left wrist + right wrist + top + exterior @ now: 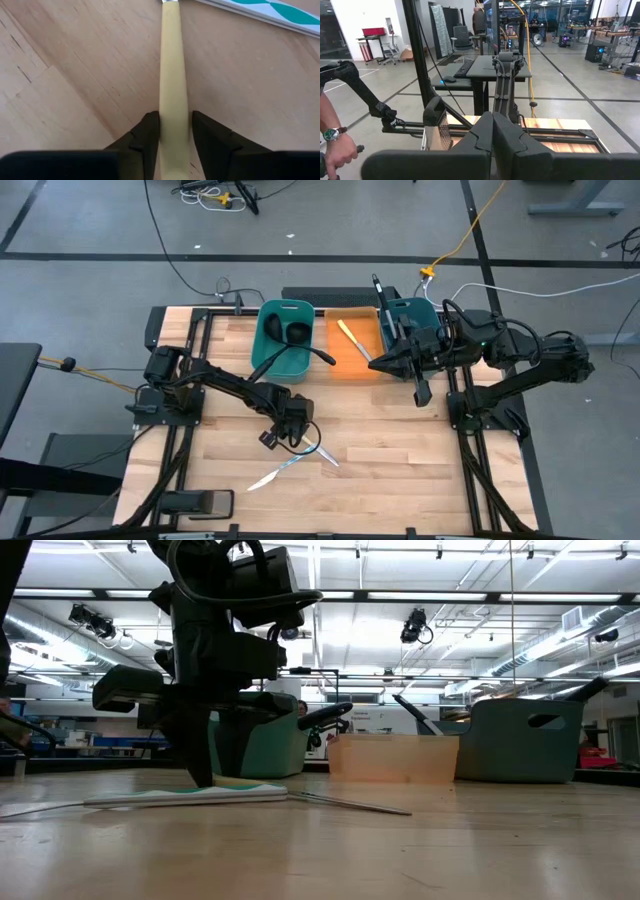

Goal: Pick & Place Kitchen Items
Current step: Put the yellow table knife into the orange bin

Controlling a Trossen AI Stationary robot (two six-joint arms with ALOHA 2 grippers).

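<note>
From above, my left gripper (pixel 291 423) sits low in the middle of the wooden table (pixel 400 460), down over the near end of the pale yellow-handled knife (pixel 325 452), whose blade runs toward the lower right; a light-blue-handled knife (pixel 280 468) lies crossing it, slanting to the lower left. At the top of the frame the left teal bin (pixel 268 320) holds black ladles (pixel 295 332) and a black spatula (pixel 290 354) that pokes out over its rim, the orange tray (pixel 350 360) beside it carries another yellow-handled knife (pixel 352 338), and my right gripper (pixel 376 362) hovers at the tray's right edge in front of the right teal bin (pixel 415 310). In the level view my left gripper (pixel 200 775) stands at the left, its tips down on the tabletop, with the light-blue-handled knife (pixel 190 796) lying flat at its foot and a thin blade (pixel 350 804) stretching right. My left wrist camera shows my two dark fingers (pixel 147 135) narrowed around the pale yellow handle (pixel 172 90), one close to each side, the handle flat on the wood. My right wrist camera shows my right gripper (pixel 492 135) pressed together on nothing, facing the room, with a person's hand (pixel 337 152) at the lower left.
</note>
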